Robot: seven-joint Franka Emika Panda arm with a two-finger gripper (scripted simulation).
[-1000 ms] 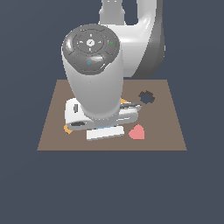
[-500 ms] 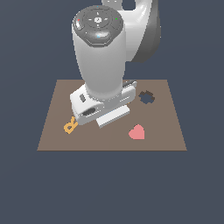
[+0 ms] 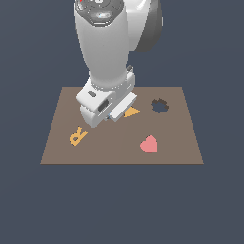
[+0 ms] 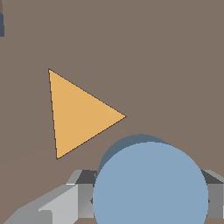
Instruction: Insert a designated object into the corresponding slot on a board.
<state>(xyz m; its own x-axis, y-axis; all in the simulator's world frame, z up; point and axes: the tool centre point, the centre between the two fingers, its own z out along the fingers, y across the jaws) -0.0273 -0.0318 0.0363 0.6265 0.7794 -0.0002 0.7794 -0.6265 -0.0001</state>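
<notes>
One arm stands over the brown board (image 3: 181, 143), its bulky wrist hiding the middle of the board in the exterior view, though the gripper (image 4: 151, 201) itself shows both there and in the wrist view. There the blue disc (image 4: 151, 183) sits between the grey fingers (image 4: 57, 205), which flank it on both sides and appear to touch its rim; the jaws look clamped on the disc, though the contact points are partly covered by the disc's own face. A darker blue edge shows behind the disc's top face, so its thickness is visible. Just beyond the jaws, on the bare board surface, lies the orange triangle (image 4: 76, 116), flat, with one corner pointing toward the disc and close to it but not touching. In the exterior view the same triangle (image 3: 132, 112) peeks out from under the wrist. Farther from the jaws, toward the exterior view's right, is the dark gear-toothed hole (image 3: 160, 106), and nearer the front edge lies the pink heart (image 3: 149, 144). On the exterior view's left an orange letter R (image 3: 77, 136) lies flat, well apart from the gripper. The plain round slot cannot be seen in either view.
</notes>
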